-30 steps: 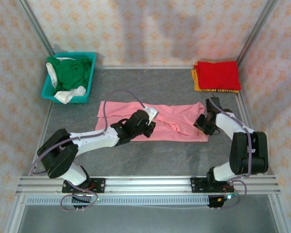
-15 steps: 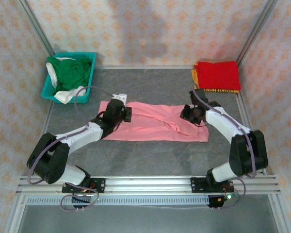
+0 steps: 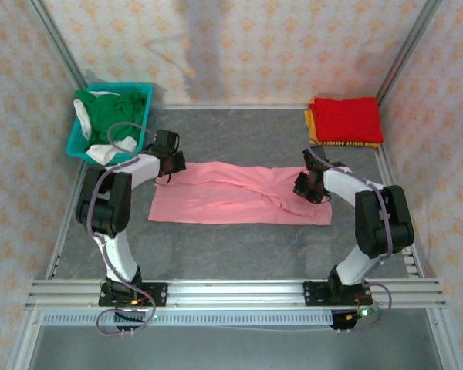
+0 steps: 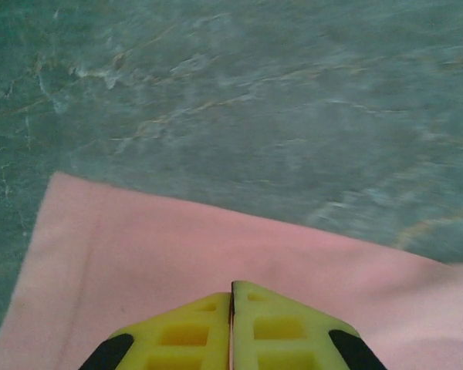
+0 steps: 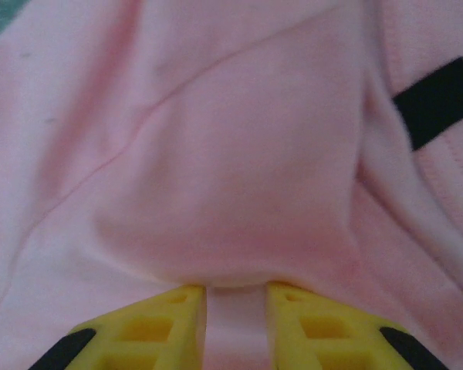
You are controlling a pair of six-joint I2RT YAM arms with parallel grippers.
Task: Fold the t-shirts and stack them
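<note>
**Pink shirt (image 3: pixel 231 202) spread on table (image 3: pixel 239 254)**

Left gripper (image 4: pixel 231 289): fingers pressed together, bottom centre of the left wrist view, over the shirt's edge. Can't tell if cloth is pinched.
Right gripper (image 5: pixel 235 301): clamped on a bunched fold of the pink shirt, with cloth in the gap.
In the top view they sit at the shirt's upper-left corner (image 3: pixel 170 165) and right end (image 3: pixel 305 189).
Black strip (image 5: pixel 436 100) on the shirt, upper right of the right wrist view; unclear what it is.

Counts:
- One pink shirt, mid-frame.
- One red shirt (image 3: pixel 346 119), folded, upper right, lying on one orange shirt (image 3: pixel 309 128) that is mostly hidden.
- One basket (image 3: pixel 146 116), upper left, holding one green shirt (image 3: pixel 108 114) and white cloth (image 3: pixel 108 152), count unclear.
</note>
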